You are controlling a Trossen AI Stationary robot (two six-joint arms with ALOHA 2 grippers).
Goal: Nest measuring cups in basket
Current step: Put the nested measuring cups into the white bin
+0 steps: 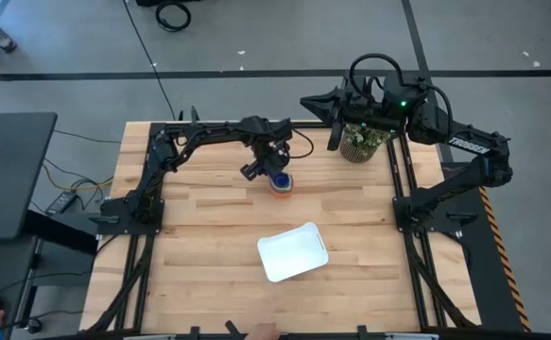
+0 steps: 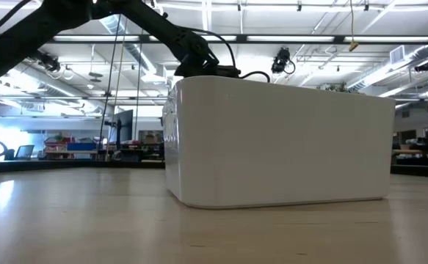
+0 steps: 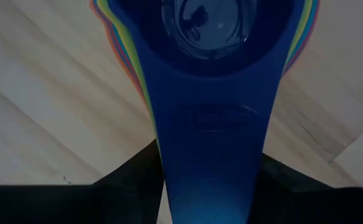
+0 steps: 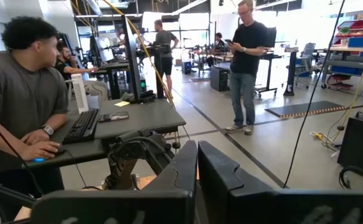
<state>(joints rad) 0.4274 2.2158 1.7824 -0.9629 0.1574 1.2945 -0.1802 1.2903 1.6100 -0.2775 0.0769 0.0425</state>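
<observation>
The measuring cups [image 1: 282, 185] stand nested in one stack on the wooden table, left of the plant pot. In the left wrist view the dark navy cup [image 3: 212, 37] sits on top, with orange, yellow, green and blue rims showing around it. My left gripper [image 1: 277, 175] points down over the stack and is shut on its handles. The basket [image 1: 292, 251], a shallow white tray, lies near the table's front edge; its wall [image 2: 280, 139] hides the stack in the low view. My right gripper [image 1: 311, 98] hangs raised and shut above the far edge. My left gripper [image 3: 212, 180] pinches the stacked flat handles by their two long edges [image 3: 169, 174] between its two fingers [image 3: 131, 186]. It comes from above, pointing steeply down. The navy handle [image 3: 212, 124] runs out between the fingers toward the bowls. The bowls rest on the table.
A round woven plant pot [image 1: 363, 142] stands at the far right under my right arm. Bare wood lies between the stack and the basket. The arm frames run along the table's left and right sides. People stand and sit in the room beyond the table's left side [image 4: 19, 112].
</observation>
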